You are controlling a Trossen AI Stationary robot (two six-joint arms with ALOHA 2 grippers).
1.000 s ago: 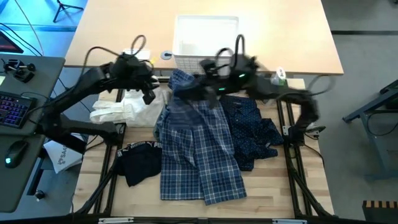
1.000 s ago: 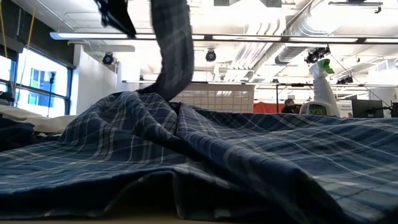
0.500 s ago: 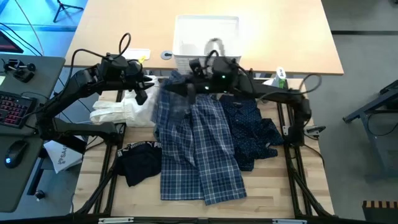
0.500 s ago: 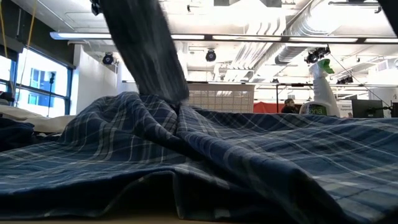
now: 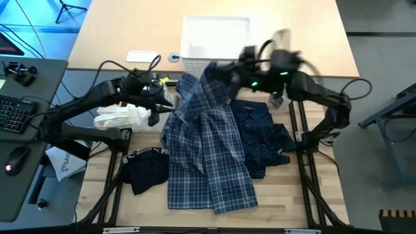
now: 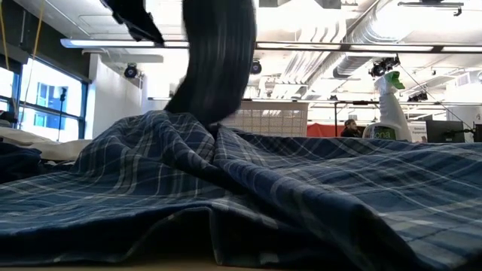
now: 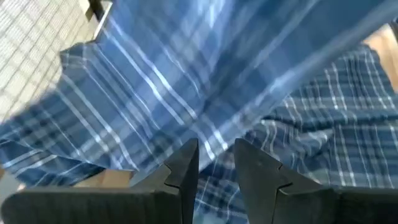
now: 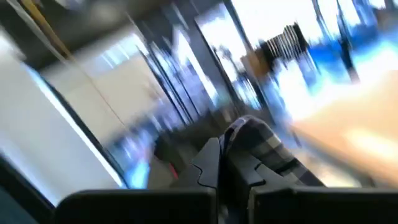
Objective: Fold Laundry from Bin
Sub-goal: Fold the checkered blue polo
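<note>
Plaid shirt [image 5: 205, 146]: spread down the middle of the table [image 5: 104, 39], its upper corner lifted off the surface just in front of the bin [image 5: 214, 42]; half a second ago that corner hung further left.

Right gripper [image 5: 214, 73]: fingers closed tight on the raised shirt corner, a fold of plaid pinched between them [image 8: 249, 140]. The arm has swung rightward since the earlier picture.

Left gripper [image 5: 158, 104]: now lower and nearer the shirt's left edge, beside the white cloth [image 5: 123, 117]; fingers [image 7: 183, 168] narrowly parted, nothing between them, plaid close ahead.

Navy dotted trousers [image 5: 263, 140]: right of shirt, unchanged.

Black piece [image 5: 144, 170]: lower left, unchanged.
</note>
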